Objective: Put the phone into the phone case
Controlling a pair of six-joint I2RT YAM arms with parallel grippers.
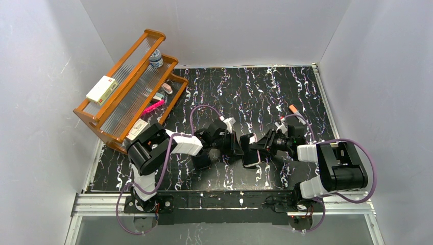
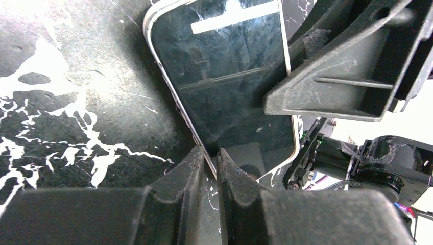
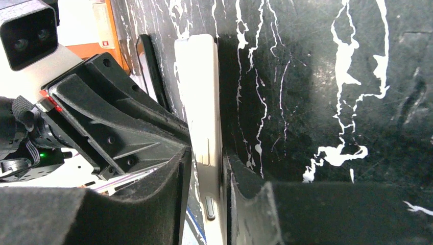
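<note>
- Tabletop point(image 1: 255, 92): black, white-veined; wooden rack point(image 1: 84, 113) at its back-left corner.
- Right tool point(image 3: 207, 168): far right of the rack, 2 fingers clamped on the phone case point(image 3: 201, 92), side edge.
- Left tool point(image 2: 210, 161): nearer the rack, pinched tight on the case rim.
- Phone case: well right of the rack, between both tools.
- Phone point(image 2: 230, 76): inside the case rim, screen showing.

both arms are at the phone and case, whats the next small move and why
Probably open the left fingers to let go, while the right fingers stay closed on the pale cream rectangular phone case, whose edge sits between them; the left fingers pinch the rim of the glossy black flat phone.
</note>
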